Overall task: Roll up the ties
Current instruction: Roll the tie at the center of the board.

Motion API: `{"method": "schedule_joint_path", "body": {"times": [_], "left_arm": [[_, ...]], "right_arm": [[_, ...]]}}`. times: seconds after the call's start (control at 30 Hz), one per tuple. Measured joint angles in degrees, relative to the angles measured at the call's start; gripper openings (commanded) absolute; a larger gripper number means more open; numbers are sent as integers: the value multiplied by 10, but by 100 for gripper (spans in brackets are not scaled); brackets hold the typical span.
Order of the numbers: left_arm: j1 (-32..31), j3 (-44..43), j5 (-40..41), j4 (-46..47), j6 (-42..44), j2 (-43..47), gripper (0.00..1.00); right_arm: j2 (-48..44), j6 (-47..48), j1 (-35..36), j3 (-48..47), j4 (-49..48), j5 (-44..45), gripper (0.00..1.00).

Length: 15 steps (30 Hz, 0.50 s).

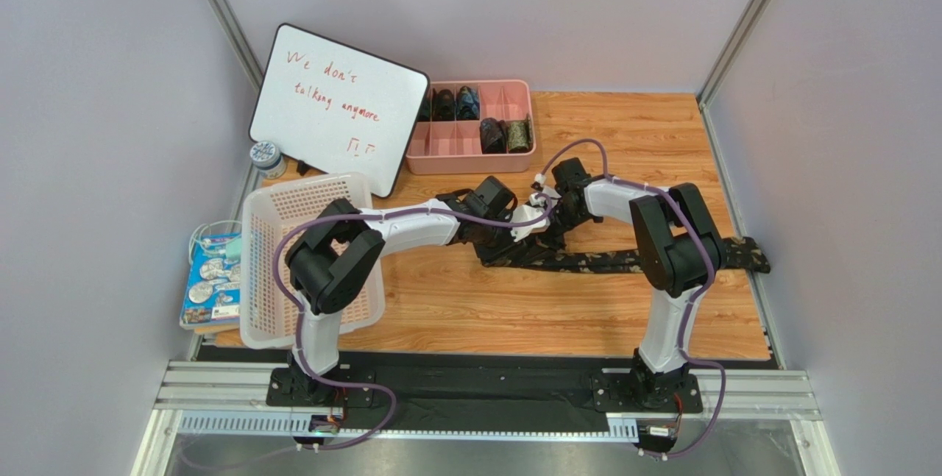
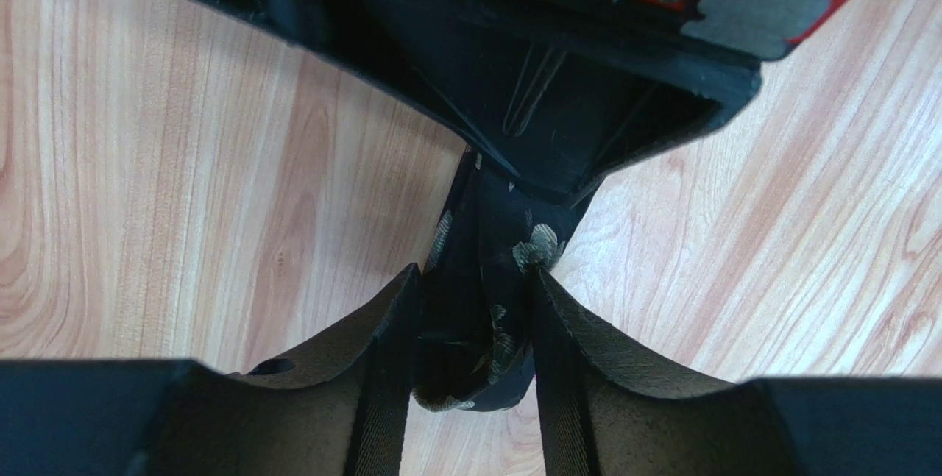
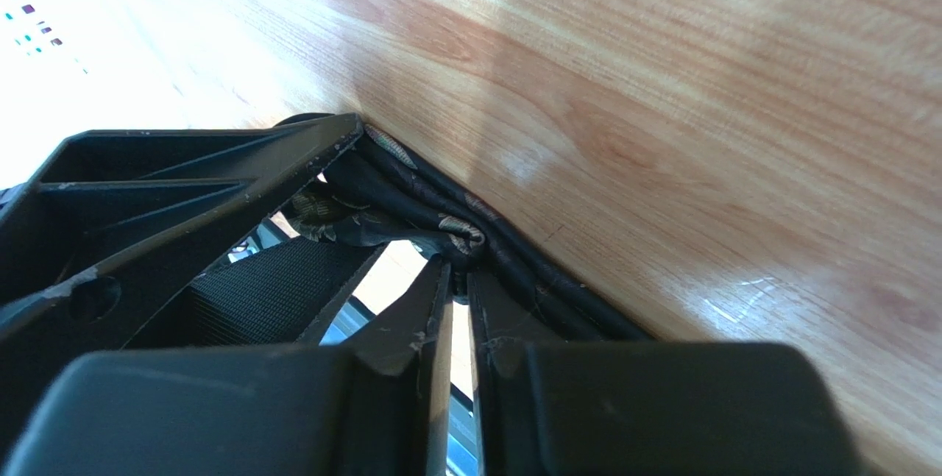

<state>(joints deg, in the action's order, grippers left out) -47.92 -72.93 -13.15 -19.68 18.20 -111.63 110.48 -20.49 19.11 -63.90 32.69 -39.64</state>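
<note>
Left claw (image 2: pixel 475 283) clamps the tie (image 2: pixel 470 333) (tail trailing toward three o'clock); right claw (image 3: pixel 456 266) nearly together, grip impossible to tell.

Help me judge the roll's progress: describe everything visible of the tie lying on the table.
The tie is a long, narrow strip of dark fabric with small olive-gold motifs. Most of it lies flat and unrolled across the wooden table, stretching towards the right edge. Its left end is bunched into a few loose folds, not a tight roll. The left gripper closes on that folded end from both sides. The tips of the right gripper, nearly together, touch a fold; whether they pinch it is unclear.
</note>
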Motion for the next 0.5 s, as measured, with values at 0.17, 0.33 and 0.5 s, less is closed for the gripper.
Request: {"method": "schedule_joint_path", "body": {"times": [0.17,0.33,0.5], "left_arm": [[0,0,-3,0,-1,0,45],[0,1,-9,0,-1,0,43],[1,1,-15,0,-1,-1,45]], "right_arm": [[-2,-7,1,-3,0,-5,34],[-4,-7,3,-14,0,-1,36],[-4,-4,8,-17,0,9,28]]}}
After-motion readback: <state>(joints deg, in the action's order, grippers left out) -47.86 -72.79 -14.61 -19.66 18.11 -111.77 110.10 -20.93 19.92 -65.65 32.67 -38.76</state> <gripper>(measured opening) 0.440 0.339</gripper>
